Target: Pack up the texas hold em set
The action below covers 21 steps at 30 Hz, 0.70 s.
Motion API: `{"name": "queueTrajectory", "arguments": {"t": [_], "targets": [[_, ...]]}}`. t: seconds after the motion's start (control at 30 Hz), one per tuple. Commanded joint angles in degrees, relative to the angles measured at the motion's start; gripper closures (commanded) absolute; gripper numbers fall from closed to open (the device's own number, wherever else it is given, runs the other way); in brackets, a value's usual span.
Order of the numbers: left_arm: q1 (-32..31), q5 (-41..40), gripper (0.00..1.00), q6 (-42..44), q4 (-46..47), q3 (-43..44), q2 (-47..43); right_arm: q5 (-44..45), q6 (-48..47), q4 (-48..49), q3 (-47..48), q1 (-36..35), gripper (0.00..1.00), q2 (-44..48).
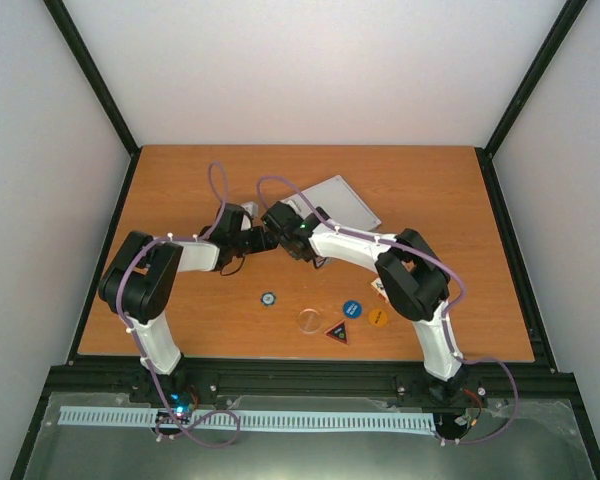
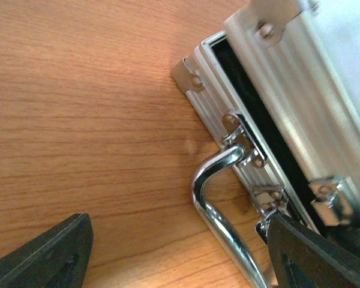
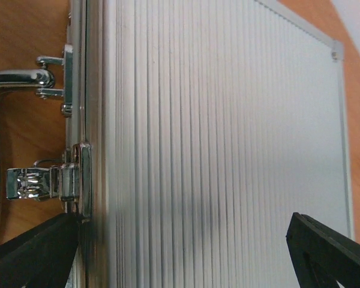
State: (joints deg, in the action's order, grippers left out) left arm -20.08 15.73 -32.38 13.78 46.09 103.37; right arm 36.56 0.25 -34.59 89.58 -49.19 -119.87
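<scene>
The silver aluminium case (image 1: 340, 200) lies at the back middle of the table. In the left wrist view its lid (image 2: 324, 90) sits a little above the base, with a narrow strip of black lining (image 2: 258, 114) showing. Its chrome handle (image 2: 213, 204) rests on the wood between my open left gripper's (image 2: 180, 240) fingers, and the right fingertip (image 2: 312, 252) is at a latch (image 2: 267, 198). My right gripper (image 3: 186, 234) is open over the ribbed lid (image 3: 216, 120), with its left fingertip (image 3: 42, 246) by a latch (image 3: 48, 183). Both grippers meet at the case's near-left edge (image 1: 275, 232).
Loose pieces lie in front of the arms: a dark round button (image 1: 268, 298), a clear disc (image 1: 310, 320), a blue round button (image 1: 352, 309), an orange one (image 1: 377, 317) and a triangular button (image 1: 337, 333). A red-and-white item (image 1: 378, 288) peeks out under the right arm.
</scene>
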Motion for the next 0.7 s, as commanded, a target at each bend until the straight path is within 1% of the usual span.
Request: {"name": "queueTrajectory", "arguments": {"t": [0.0, 0.4, 0.67], "targets": [[0.64, -0.53, 0.17, -1.67, -12.78, -4.70, 5.44, 8.91, -0.05, 3.40, -0.46, 0.06, 0.03, 4.14], [0.92, -0.37, 0.17, -1.28, -12.99, -4.97, 3.72, 16.29, -2.72, 2.74, 0.68, 0.55, 0.01, 7.31], [1.31, -0.32, 0.17, -0.93, -13.09, -5.79, 2.36, 18.58, -1.86, 1.48, 0.55, 3.90, 0.03, 10.54]]}}
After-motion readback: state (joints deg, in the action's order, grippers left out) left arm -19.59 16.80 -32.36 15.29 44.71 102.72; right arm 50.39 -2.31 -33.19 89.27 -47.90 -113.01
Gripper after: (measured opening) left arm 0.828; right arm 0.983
